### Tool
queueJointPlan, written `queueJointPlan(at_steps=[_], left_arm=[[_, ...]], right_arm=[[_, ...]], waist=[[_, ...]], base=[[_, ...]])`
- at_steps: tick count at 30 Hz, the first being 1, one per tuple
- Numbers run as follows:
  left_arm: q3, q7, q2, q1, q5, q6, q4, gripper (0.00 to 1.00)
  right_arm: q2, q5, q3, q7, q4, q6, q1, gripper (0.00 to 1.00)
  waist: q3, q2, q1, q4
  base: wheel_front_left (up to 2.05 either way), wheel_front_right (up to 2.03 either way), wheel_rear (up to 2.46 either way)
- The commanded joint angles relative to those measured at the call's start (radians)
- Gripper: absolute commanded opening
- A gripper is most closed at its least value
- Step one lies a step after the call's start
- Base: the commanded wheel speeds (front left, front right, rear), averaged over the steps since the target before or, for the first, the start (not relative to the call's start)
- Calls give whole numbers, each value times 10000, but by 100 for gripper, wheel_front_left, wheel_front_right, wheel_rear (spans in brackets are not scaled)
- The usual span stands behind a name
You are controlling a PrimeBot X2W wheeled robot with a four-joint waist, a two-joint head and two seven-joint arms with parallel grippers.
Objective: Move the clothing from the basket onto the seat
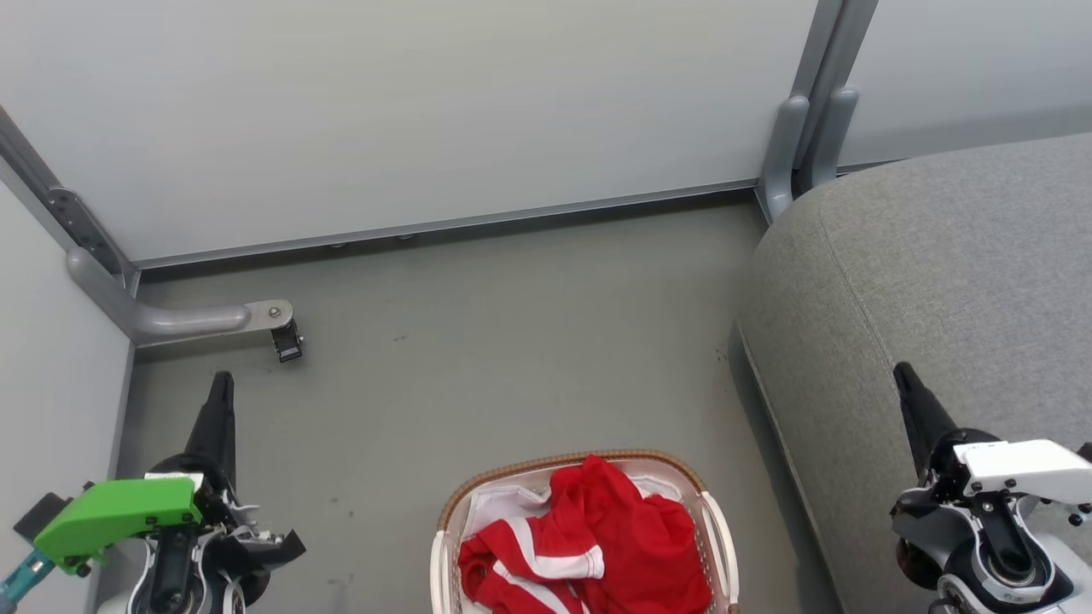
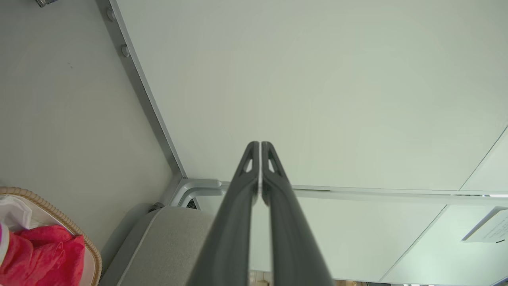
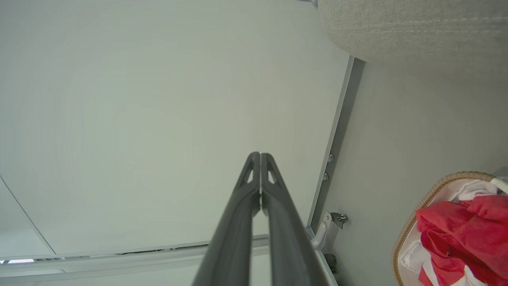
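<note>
Bright red clothing with white stripes lies heaped in the white basket with a brown woven rim, at the bottom middle of the head view. The grey sofa seat fills the right side. My left gripper is shut and empty at the lower left, well left of the basket. My right gripper is shut and empty over the sofa's edge. In the left wrist view the fingertips touch, with the clothing at the bottom left. The right wrist view has the gripper shut and the clothing at the lower right.
A pale partition wall runs along the back, with grey metal posts and a bracket foot on the grey floor. A white cloth lies under the red garments in the basket.
</note>
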Motion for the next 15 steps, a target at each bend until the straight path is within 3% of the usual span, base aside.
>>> queueJointPlan(at_steps=[1, 10, 15], left_arm=[[0, 0, -15, 28, 0, 0, 82, 100], [-302, -371, -41, 268, 229, -107, 164, 100], [-400, -614, -34, 367, 522, -177, 143, 100]], right_arm=[[61, 0, 15, 0, 65, 0, 31, 100], [519, -571, -196, -7, 215, 0, 257, 100], [729, -1183, -491, -14, 226, 0, 343, 100]], waist=[[0, 0, 0, 0], [-7, 16, 0, 0], [10, 1, 0, 3]], base=[[0, 0, 0], [0, 0, 0], [0, 0, 0]])
